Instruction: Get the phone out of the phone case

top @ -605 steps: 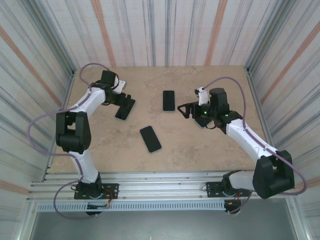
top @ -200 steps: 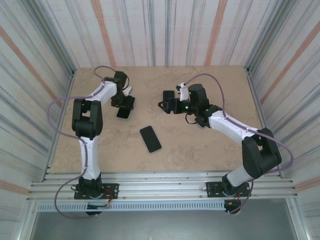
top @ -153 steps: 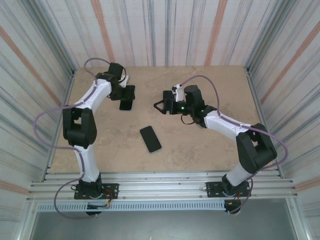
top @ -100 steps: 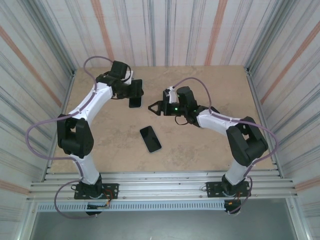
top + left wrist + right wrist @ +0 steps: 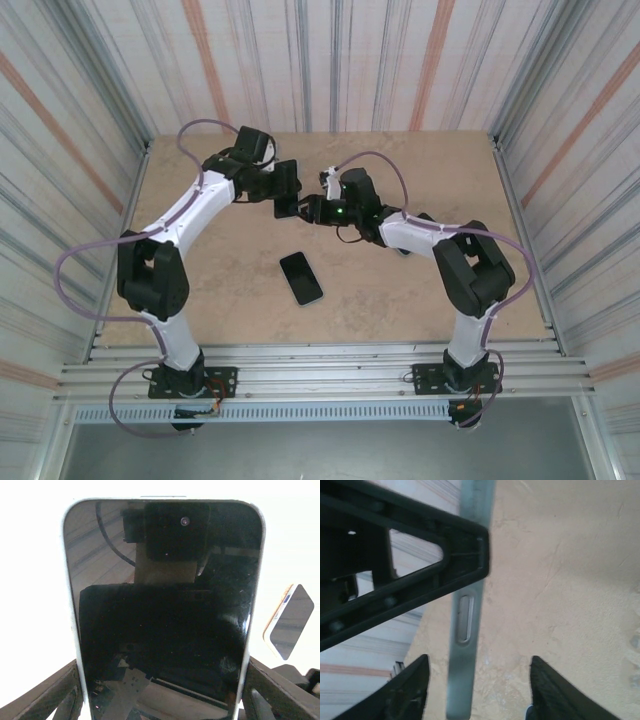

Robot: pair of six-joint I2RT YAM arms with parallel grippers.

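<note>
— Left gripper [image 5: 287, 190] first: what's it got?
— Clamped on the phone [image 5: 165, 615], one finger on each long side, screen facing its camera, held up off the table [image 5: 420, 300] toward the back middle.
— And the right gripper [image 5: 477, 692]?
— Part open, its fingertips [image 5: 407, 690] straddling that phone's thin metal edge, gaps both sides, gripping nothing. Second phone [image 5: 301, 278] lies flat nearer the arm bases.

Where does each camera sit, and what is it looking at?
Top: high behind the arms, looking down at the table; both arms show.
Left wrist: on the left hand, facing the phone screen; own fingers beside it.
Right wrist: on the right hand, facing that phone's edge; own fingers astride it.
Shared: both wrists see one phone.
</note>
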